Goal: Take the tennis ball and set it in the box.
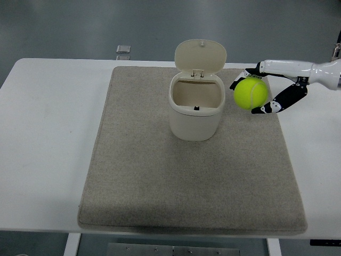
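A yellow-green tennis ball (251, 93) is held in my right hand (261, 90), which comes in from the right edge. The fingers (272, 106) curl around the ball and hold it above the mat, just right of the box. The box (195, 106) is a cream bin with its hinged lid (201, 55) standing open at the back; its inside looks empty. The ball is level with the box's rim and apart from it. My left arm is out of view.
The box stands on a grey-beige mat (186, 176) covering the middle of the white table (48, 133). A small clear object (123, 49) lies on the floor beyond the table's far edge.
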You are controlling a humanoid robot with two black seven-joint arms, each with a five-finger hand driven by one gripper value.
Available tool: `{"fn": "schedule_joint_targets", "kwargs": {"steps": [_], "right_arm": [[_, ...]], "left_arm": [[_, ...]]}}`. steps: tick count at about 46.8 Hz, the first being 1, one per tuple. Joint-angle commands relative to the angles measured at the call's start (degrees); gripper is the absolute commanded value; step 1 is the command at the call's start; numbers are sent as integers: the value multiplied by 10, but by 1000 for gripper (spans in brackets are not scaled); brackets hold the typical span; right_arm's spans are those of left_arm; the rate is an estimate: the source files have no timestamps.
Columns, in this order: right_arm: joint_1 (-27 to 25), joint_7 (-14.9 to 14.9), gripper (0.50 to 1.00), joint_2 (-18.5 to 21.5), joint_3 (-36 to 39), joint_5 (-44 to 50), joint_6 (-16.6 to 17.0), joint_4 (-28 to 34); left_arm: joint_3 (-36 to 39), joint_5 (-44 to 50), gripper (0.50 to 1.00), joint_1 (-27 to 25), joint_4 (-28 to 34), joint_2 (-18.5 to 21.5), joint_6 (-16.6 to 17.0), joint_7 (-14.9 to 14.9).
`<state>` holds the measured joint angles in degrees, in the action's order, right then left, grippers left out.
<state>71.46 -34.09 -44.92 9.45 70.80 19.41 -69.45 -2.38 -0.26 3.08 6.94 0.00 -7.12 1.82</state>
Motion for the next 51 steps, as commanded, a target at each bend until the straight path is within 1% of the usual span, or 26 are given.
{"fn": "schedule_joint_targets", "kwargs": {"steps": [1,6,14,19,21,24,27,34,45,47,51], "right_arm": [[15,0,500,4,0,-13,12,-8],[19,3,500,26,3,-26,13,-16],[24,9,500,70,4,-29,5,-13],[24,10,500,96,7,-29,-18,-5],[24,17,500,103,7,-29,-27,-1],[23,40,500,113,7,-29,-35,6],[22,60,500,119,7,-33,-43,14],[21,83,500,127,4,-44,-47,24],[17,97,502,134,0,-44,-48,28],[17,97,539,134,0,-44,-48,28],[16,98,568,133,-1,-43,-49,28]], "left_arm": [[0,0,996,0,0,0,0,0],[0,0,996,0,0,0,0,0],[0,0,996,0,0,0,0,0],[0,0,996,0,0,0,0,-1],[0,0,996,0,0,0,0,0],[0,0,996,0,0,0,0,0],[0,0,996,0,0,0,0,-1],[-1,0,996,0,0,0,0,-1],[0,0,996,0,0,0,0,-1],[0,0,996,0,0,0,0,0],[-1,0,996,0,0,0,0,0]]}}
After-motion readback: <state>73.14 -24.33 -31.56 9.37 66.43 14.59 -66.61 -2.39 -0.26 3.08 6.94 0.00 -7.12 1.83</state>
